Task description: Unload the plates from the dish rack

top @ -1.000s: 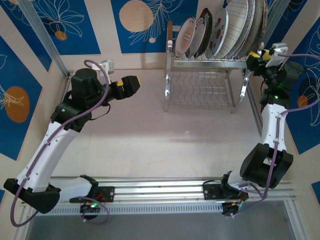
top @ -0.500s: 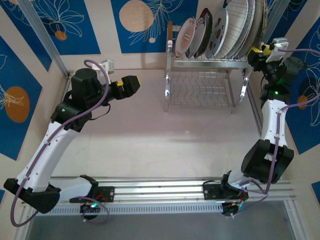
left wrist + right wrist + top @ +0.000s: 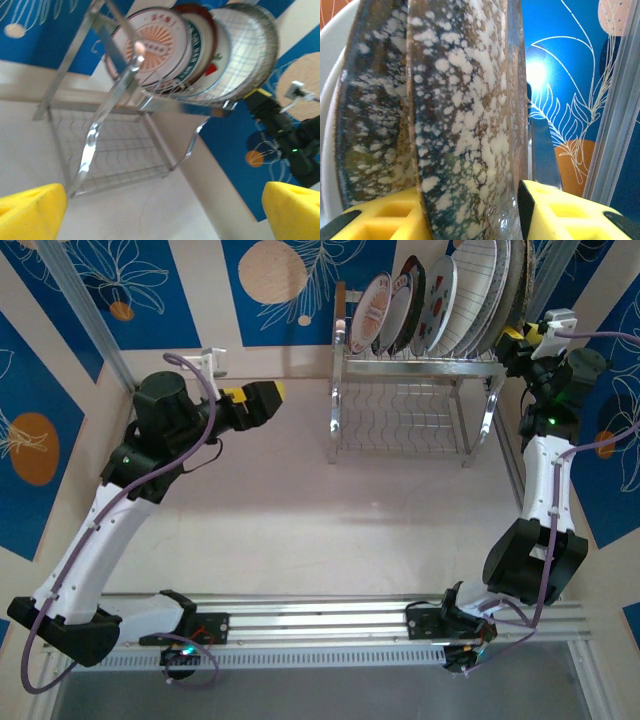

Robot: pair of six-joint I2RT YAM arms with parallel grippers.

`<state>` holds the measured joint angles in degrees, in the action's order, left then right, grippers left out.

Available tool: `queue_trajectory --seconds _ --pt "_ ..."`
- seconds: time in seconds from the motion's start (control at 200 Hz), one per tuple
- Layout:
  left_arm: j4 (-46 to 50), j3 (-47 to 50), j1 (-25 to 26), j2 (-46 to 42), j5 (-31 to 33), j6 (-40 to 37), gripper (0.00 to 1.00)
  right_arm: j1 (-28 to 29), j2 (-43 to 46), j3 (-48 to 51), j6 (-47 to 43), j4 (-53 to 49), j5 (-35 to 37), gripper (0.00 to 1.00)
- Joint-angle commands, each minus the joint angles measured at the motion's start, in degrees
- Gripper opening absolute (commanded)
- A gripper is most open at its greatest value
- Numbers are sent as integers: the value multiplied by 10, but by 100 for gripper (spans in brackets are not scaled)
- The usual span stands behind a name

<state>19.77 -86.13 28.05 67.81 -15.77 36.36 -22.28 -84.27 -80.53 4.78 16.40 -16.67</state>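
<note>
Two grippers: right gripper (image 3: 516, 337) jaws straddle the rim of the speckled plate (image 3: 465, 110) at the right end of the dish rack (image 3: 400, 420), clamping undeterminable; left gripper (image 3: 266, 398) jaws spread wide above open table (image 3: 330, 530) left of it.

Pale table (image 3: 300, 520), blue leaf-patterned wall panels (image 3: 150, 280) with orange discs (image 3: 30, 447), aluminium rail (image 3: 320, 620) at near edge.

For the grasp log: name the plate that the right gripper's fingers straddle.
The outermost speckled plate at the dish rack's right end: its rim sits between the right gripper's fingers. The plaid, strawberry and sunburst plates stand farther left.
</note>
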Motion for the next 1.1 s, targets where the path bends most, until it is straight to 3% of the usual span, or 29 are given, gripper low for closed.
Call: queue_trajectory --seconds 0.0,0.245,0.62,1.095 --pt "-90 -40 6 6 -41 3 100 7 -6 -23 -3 11 17 43" --pt "-165 -65 6 12 -46 3 100 15 -12 -35 -5 0 23 41" --pt "-158 -76 6 9 -39 7 100 21 -12 -32 1 -7 39 33" --pt "-162 -63 6 -3 -32 17 100 58 8 -30 -29 -49 126 8"
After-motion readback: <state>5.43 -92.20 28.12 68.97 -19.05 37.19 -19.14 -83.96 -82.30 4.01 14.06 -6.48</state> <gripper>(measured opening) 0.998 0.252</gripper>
